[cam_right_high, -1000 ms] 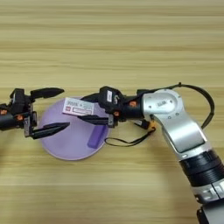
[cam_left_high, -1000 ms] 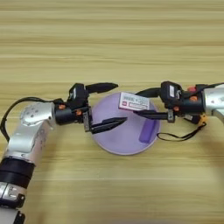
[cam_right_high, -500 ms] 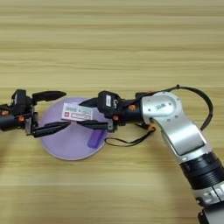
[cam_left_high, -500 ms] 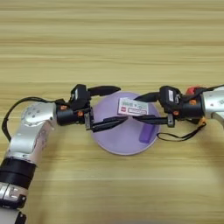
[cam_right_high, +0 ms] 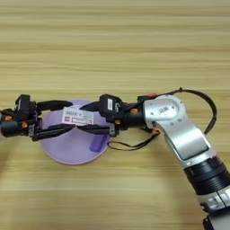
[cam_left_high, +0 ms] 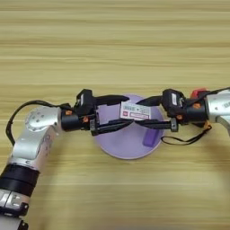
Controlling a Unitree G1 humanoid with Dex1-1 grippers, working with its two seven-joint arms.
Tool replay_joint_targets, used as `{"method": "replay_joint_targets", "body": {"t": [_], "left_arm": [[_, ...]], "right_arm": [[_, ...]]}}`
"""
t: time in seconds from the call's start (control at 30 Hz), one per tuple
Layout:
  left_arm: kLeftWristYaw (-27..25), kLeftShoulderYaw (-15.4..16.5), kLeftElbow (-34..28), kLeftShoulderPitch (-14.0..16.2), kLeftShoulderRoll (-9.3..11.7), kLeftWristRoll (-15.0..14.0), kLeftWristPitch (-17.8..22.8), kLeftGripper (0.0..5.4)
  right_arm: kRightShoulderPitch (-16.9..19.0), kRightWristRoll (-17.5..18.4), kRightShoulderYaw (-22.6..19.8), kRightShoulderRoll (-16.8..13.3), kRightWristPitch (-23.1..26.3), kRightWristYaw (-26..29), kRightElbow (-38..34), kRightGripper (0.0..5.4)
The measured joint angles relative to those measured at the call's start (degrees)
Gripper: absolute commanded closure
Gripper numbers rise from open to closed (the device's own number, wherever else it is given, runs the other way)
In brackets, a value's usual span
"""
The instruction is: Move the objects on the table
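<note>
Tools meet over a purple plate (cam_left_high: 128, 146) that lies near the middle of the tabletop (cam_left_high: 112, 49), a little toward its near edge. Left tool (cam_left_high: 117, 112) comes in from the plate's left rim, fingers spread, one above and one below the left end of the white red-labelled flat box (cam_left_high: 135, 111); we see no grip. Right tool (cam_right_high: 88, 117) reaches from the right, fingers closed on the box's other end. The box is lifted above the plate.

Purple bar (cam_left_high: 151, 136) lies on the plate's right half, just under the right tool's lower finger. Red cube (cam_left_high: 199, 93) peeks out behind the right forearm. Black cord (cam_right_high: 134, 144) loops off the orange-and-black object under the right arm; the tape measure itself we cannot make out.

Risks, as we judge them: both tools closing on one box could collide or tug it apart; the lower right finger may knock the bar off the plate; the cord may drag.
</note>
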Motion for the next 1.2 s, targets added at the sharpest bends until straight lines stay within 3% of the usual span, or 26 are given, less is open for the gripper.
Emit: {"method": "replay_joint_targets", "body": {"t": [0.2,0.8,0.83,1.2], "left_arm": [[0.05,0.01,0.0,0.15,-0.16,0.02,0.0,3.2],[0.15,0.01,0.0,0.15,-0.35,0.07,-0.04,3.28],[0.15,0.01,0.01,0.15,-0.35,0.07,-0.06,3.28],[0.4,-0.05,0.16,0.15,-0.93,0.19,-0.23,3.31]], "right_arm": [[0.0,0.03,0.0,-0.09,0.06,0.17,-0.08,3.3],[-0.01,0.31,-0.01,-0.25,0.17,0.19,-0.04,3.3],[-0.01,0.31,-0.01,-0.25,0.17,0.19,-0.04,2.94],[-0.03,0.64,-0.01,0.09,0.18,-0.11,-0.03,1.75]]}}
